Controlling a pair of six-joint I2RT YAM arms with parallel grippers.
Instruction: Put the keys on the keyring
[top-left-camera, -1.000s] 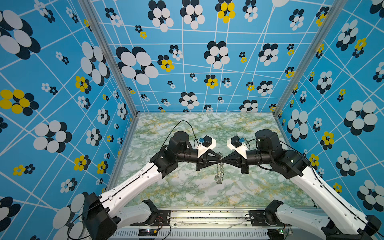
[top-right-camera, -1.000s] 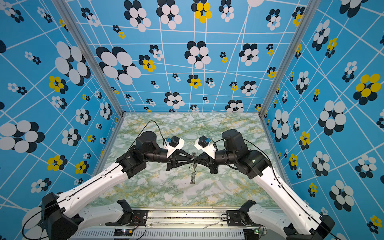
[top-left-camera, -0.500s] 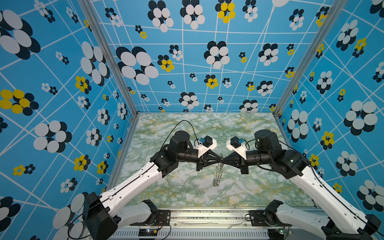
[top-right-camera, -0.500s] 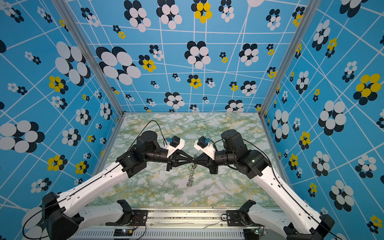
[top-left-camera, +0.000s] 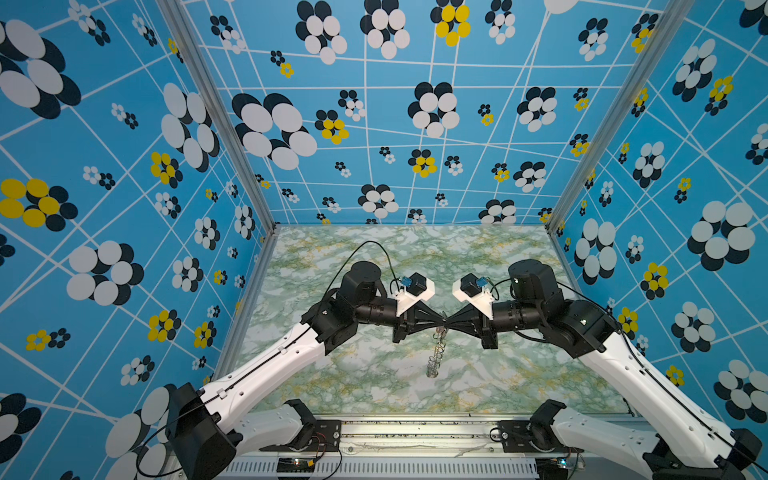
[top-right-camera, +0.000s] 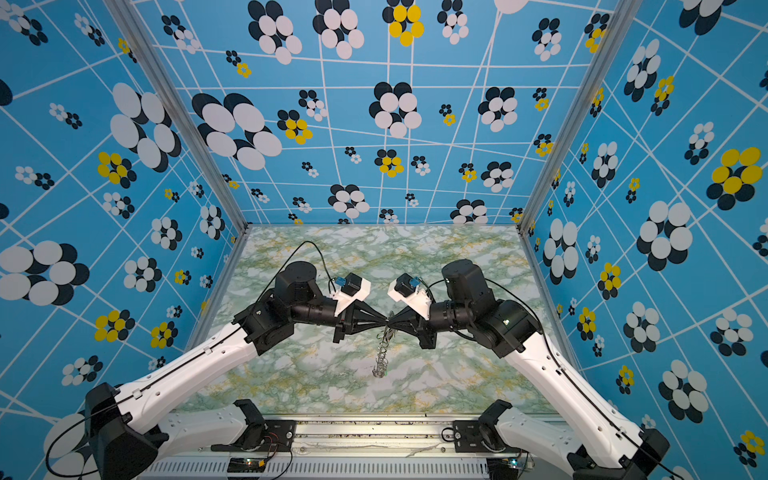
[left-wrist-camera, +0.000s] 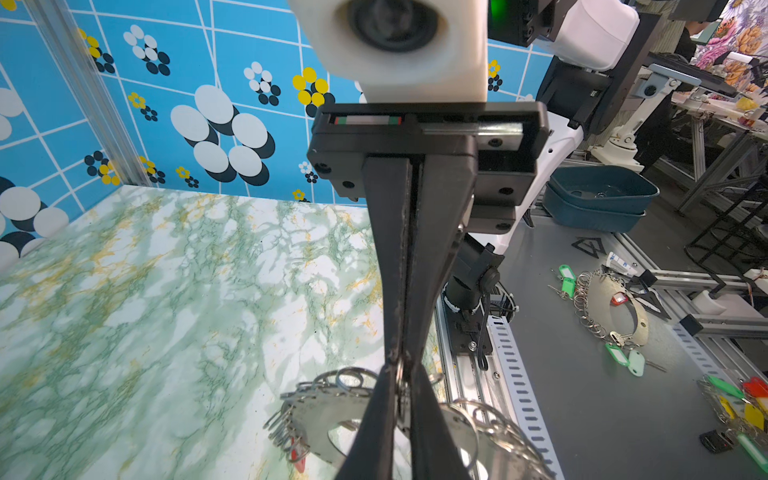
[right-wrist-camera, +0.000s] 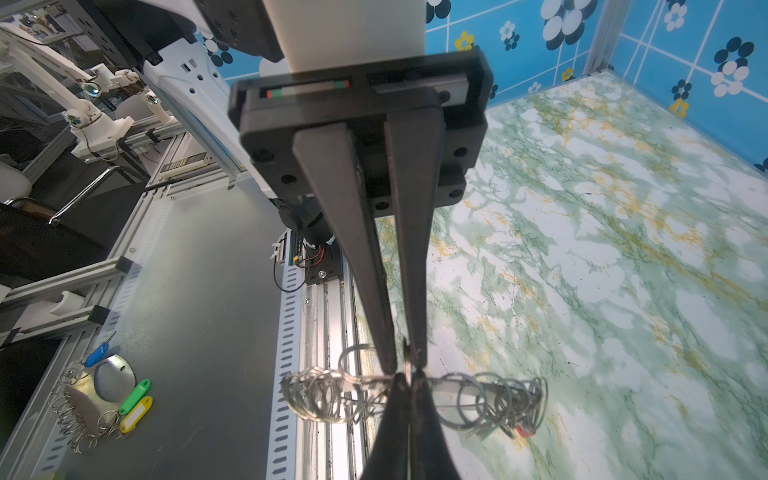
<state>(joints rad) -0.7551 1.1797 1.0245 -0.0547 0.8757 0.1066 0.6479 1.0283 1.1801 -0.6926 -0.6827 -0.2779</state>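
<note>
- In both top views the left gripper (top-left-camera: 441, 321) and right gripper (top-left-camera: 451, 322) meet tip to tip over the middle of the green-veined marble table (top-left-camera: 332, 374). The flat grey metal keyring with wire loops (top-left-camera: 436, 353), seen edge-on, hangs from them toward 6 o'clock.
- Left wrist view: the right gripper (left-wrist-camera: 400, 358) is pinched tight on the keyring (left-wrist-camera: 316, 419) rim. A red oblong plastic tag (left-wrist-camera: 297, 455) dangles from the ring.
- Right wrist view: the left gripper (right-wrist-camera: 404, 365) is nearly closed on a thin silver piece (right-wrist-camera: 406, 353), perhaps a key or a loop.
- Progress: one key seems hung. No black or green tag can be made out, so threading likely is not finished.
</note>
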